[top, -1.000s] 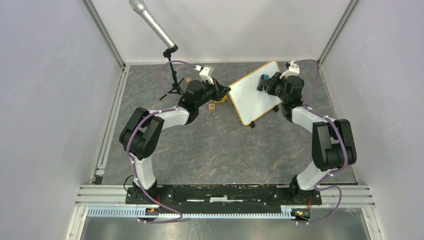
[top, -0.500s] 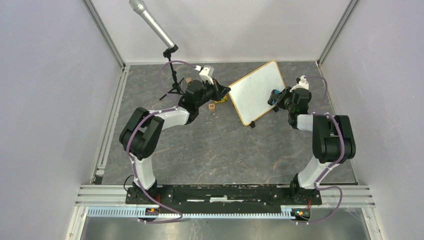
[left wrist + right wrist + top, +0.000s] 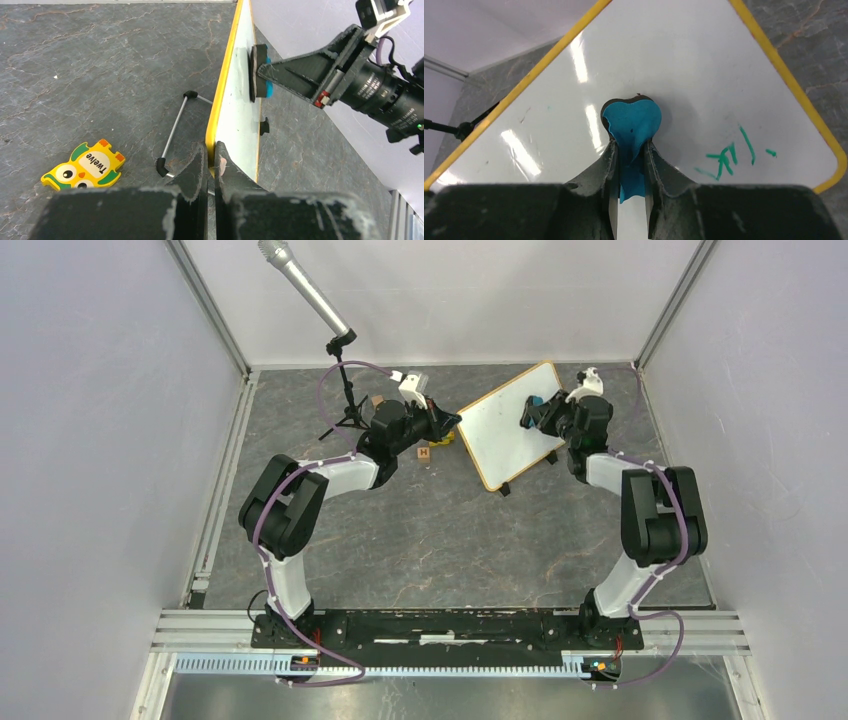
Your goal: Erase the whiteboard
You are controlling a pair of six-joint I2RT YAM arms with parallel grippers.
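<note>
Dark grey marbled stone-look floor (image 3: 430, 540) w/ plain pale lilac walls (image 3: 100, 440) left, right & far, silver aluminium rail (image 3: 200, 628) along near edge, even light.

Far middle of the table (image 3: 420, 530): whiteboard (image 3: 505, 430), standing on edge. On its left rim, left gripper (image 3: 212, 156), pinching the frame. Against its face from the right, right gripper (image 3: 630, 150), eraser (image 3: 633, 119) between the fingers, pressed flat to the board. Right of the eraser in the right wrist view, 1 patch of writing (image 3: 726, 157). Left of the board, flat on the table, owl puzzle piece (image 3: 84, 166); close by, 1 letter block (image 3: 424, 452). Further left and behind, microphone stand (image 3: 345, 415).
</note>
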